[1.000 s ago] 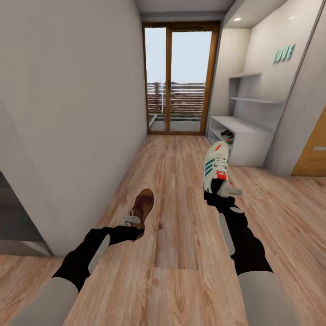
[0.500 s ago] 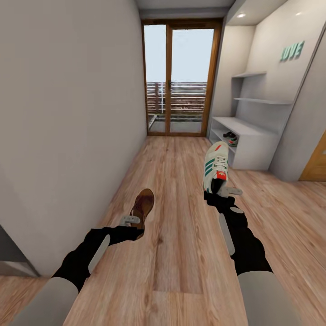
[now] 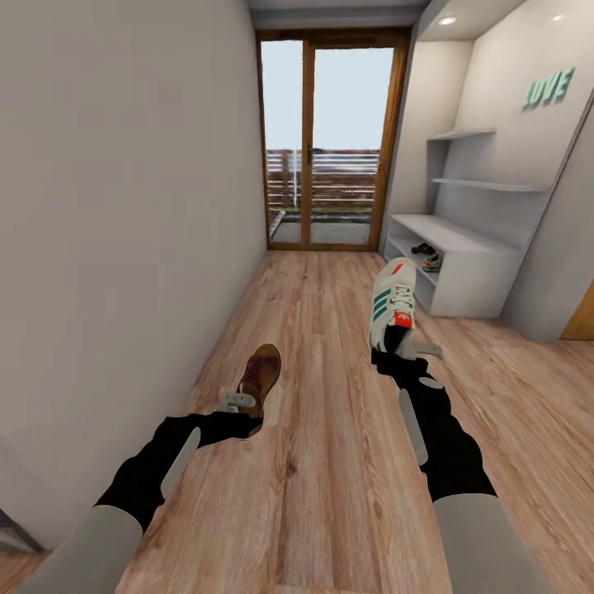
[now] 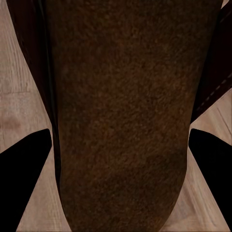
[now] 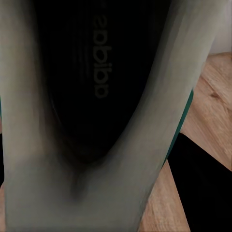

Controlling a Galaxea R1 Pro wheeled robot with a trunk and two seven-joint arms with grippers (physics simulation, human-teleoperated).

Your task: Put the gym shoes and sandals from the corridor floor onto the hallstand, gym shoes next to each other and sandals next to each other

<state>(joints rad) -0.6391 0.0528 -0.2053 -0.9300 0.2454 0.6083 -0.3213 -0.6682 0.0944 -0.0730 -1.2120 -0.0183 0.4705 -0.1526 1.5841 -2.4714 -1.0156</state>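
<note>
Head view: right pincer point(image 3: 402, 346) pinches gym shoe point(image 3: 392, 304) toe-forward; left pincer point(image 3: 245, 410) pinches sandal point(image 3: 260, 378) likewise.

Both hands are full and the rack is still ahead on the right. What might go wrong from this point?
The left gripper holds the sandal only by its heel end, so it might slip out while driving. The gym shoe stands tall in the right gripper and may catch the hallstand bench edge during placing.

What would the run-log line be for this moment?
left pincer: holds sandal | right pincer: holds gym shoe | hallstand: ahead right, shoes in lower shelf | phase: carrying
</note>
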